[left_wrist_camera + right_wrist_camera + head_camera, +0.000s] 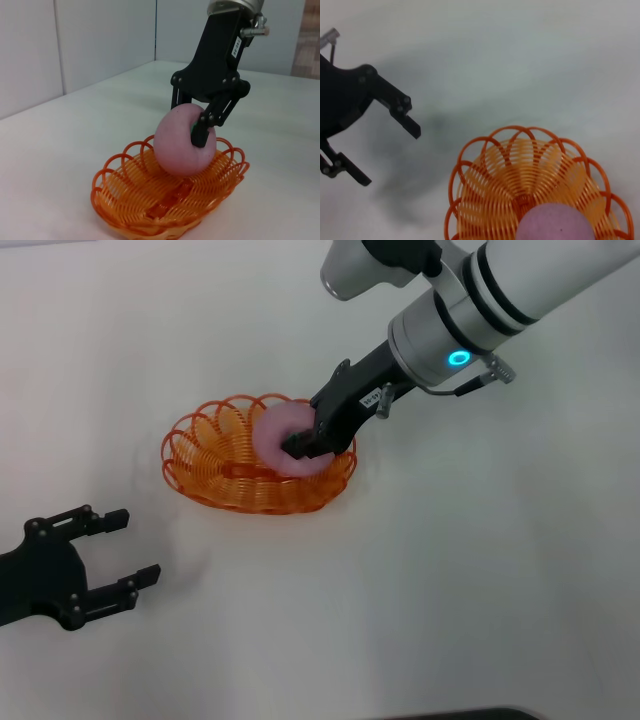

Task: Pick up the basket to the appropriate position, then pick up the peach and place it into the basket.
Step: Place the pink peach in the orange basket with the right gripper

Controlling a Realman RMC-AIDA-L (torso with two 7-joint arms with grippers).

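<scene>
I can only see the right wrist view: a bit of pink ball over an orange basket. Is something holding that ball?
Observer: Yes. The right pincer is shut on the peach, its black fingers clamped on either side.
Operator: Is the ball already down inside the basket?
Observer: The left wrist view shows it low over the middle of the basket; whether it touches the bottom I cannot tell.
Operator: And that black claw off to the side?
Observer: That is the left pincer, open, parked over the bare table away from the basket, holding nothing.
</scene>
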